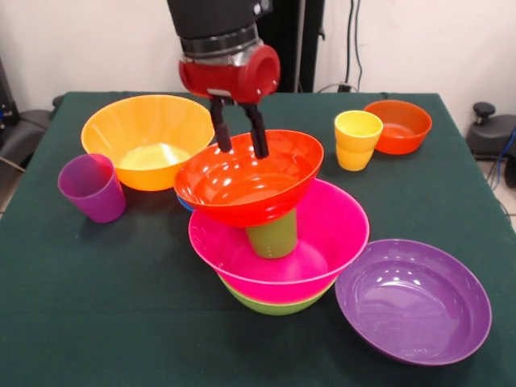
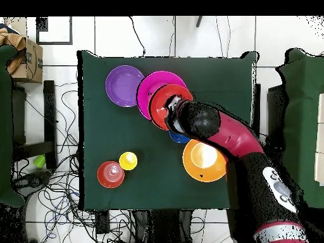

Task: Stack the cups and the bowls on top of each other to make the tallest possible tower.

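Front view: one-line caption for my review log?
Gripper fingers hang over the red-orange bowl atop green cup, pink bowl.

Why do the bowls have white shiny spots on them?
In the front view, room lights bounce off the glossy plastic, leaving bright patches inside the red bowl, the purple bowl and the big orange bowl. In the overhead view, the orange bowl's middle glares almost white.
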You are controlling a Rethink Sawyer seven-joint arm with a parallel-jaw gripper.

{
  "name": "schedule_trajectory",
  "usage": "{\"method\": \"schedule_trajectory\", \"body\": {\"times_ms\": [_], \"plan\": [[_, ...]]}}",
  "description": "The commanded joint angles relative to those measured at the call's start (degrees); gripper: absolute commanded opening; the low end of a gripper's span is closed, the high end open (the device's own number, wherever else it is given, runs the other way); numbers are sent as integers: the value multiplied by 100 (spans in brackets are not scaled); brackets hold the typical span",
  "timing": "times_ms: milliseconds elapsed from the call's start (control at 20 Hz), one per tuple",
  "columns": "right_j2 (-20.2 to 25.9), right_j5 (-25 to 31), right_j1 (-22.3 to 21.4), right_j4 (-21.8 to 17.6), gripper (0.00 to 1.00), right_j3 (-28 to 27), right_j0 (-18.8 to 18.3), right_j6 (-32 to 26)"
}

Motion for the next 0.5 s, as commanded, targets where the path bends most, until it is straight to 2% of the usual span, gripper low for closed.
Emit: {"method": "schedule_trajectory", "body": {"times_ms": [50, 500], "plan": [[-234, -532, 671, 80, 100, -298, 89, 895], [-335, -687, 943, 146, 100, -537, 246, 886]]}}
